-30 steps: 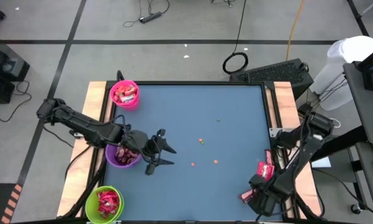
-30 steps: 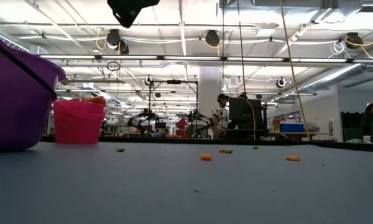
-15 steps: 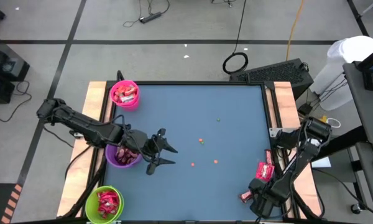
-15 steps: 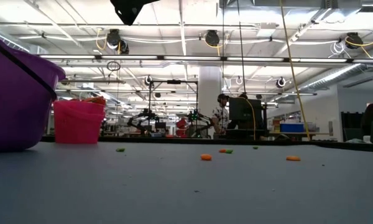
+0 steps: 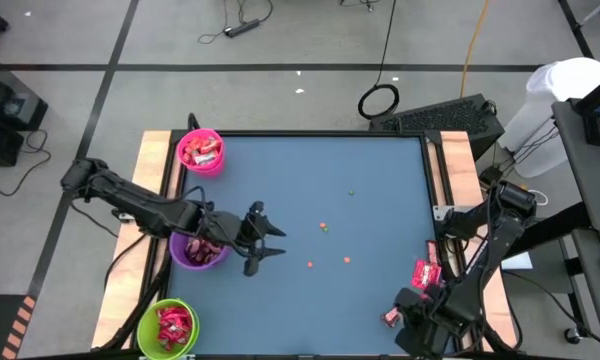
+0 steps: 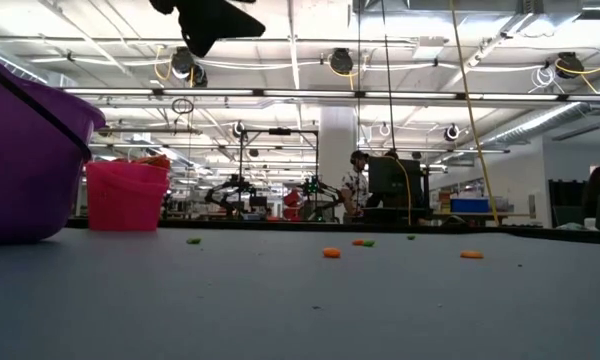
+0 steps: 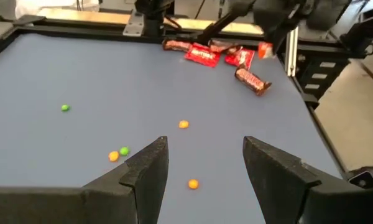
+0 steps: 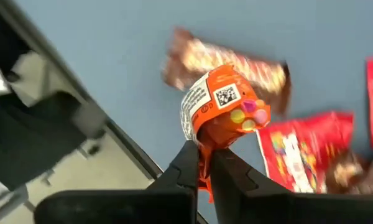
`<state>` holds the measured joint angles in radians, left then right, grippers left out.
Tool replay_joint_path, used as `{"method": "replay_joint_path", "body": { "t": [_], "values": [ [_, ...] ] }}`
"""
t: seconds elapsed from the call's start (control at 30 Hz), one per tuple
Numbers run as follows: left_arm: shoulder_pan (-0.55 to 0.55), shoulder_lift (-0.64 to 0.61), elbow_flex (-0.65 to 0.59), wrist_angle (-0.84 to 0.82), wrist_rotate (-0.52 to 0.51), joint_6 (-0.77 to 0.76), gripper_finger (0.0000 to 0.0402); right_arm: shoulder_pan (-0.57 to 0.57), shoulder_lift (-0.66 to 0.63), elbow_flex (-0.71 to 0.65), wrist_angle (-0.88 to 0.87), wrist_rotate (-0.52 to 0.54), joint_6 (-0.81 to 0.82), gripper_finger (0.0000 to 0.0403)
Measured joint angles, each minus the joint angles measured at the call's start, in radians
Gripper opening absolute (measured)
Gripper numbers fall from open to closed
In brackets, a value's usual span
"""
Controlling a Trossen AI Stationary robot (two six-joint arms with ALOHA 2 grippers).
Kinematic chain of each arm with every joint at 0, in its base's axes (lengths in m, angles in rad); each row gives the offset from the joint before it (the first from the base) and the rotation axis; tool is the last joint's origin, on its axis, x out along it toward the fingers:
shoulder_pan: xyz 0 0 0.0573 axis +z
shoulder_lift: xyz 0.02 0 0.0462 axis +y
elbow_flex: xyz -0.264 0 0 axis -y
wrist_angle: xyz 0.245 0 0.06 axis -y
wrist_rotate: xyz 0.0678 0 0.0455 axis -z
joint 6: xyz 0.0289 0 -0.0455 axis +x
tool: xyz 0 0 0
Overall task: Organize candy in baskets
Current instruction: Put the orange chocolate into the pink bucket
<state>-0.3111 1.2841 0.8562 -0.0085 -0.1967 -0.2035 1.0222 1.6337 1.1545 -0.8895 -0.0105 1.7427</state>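
On the left I see the pink [image 5: 201, 151], purple [image 5: 195, 251] and green basket [image 5: 167, 328], each with candy. My left gripper [image 5: 264, 239] is open beside the purple one. My right gripper [image 8: 204, 163] pinches an orange candy [image 8: 224, 107] over the loose candy [image 5: 425, 272] near the table's right edge.

Three baskets [image 5: 199, 151] line the table's [image 5: 380, 200] left edge; loose candy [image 5: 425, 272] lies right.

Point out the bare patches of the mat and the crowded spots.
Free: the mat between the pink basket and the far right edge, apart from loose specks. Crowded: the near right corner, with candy and the right gripper; the left gripper beside the purple basket.
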Motion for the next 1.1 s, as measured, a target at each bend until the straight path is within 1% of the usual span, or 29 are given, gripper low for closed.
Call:
{"method": "replay_joint_path", "body": {
  "t": [0.2, 0.33, 0.4, 0.47, 0.57, 0.73, 0.9, 0.97, 1.03, 1.1],
  "values": [
    [-0.019, 0.051, -0.001, 0.021, 0.002, 0.026, 0.0212, -0.033, 0.0, 0.033, -0.002, 0.158, -0.059, 0.0015],
    [-0.034, 0.085, -0.002, 0.053, -0.001, 0.027, 0.0212, -0.081, 0.0, 0.033, 0.001, 0.265, -0.165, 0.0015],
    [-0.038, 0.092, -0.002, 0.035, -0.034, 0.02, 0.0212, -0.11, 0.0, 0.033, 0.012, 0.317, -0.232, 0.0015],
    [-0.037, 0.095, -0.008, 0.02, -0.09, 0.018, 0.0212, -0.138, 0.0, 0.033, 0.026, 0.357, -0.293, 0.0015],
    [-0.038, 0.079, -0.053, 0.056, -0.104, 0.025, 0.0212, -0.178, 0.004, 0.033, 0.066, 0.398, -0.4, 0.0015],
    [-0.039, 0.056, -0.171, 0.228, -0.088, 0.035, 0.0212, -0.252, 0.004, 0.033, 0.109, 0.496, -0.561, 0.0015],
    [-0.039, 0.055, -0.262, 0.48, 0.014, 0.062, 0.0212, -0.329, 0.006, 0.033, 0.162, 0.577, -0.712, 0.0015],
    [-0.039, 0.055, -0.292, 0.571, 0.025, 0.063, 0.0212, -0.356, 0.008, 0.033, 0.194, 0.609, -0.771, 0.0015],
    [-0.04, 0.055, -0.31, 0.632, 0.025, 0.079, 0.0212, -0.382, 0.016, 0.033, 0.24, 0.633, -0.834, 0.0015],
    [-0.041, 0.056, -0.314, 0.649, 0.024, 0.093, 0.0212, -0.402, 0.026, 0.032, 0.268, 0.647, -0.89, 0.0015]
  ]
}}
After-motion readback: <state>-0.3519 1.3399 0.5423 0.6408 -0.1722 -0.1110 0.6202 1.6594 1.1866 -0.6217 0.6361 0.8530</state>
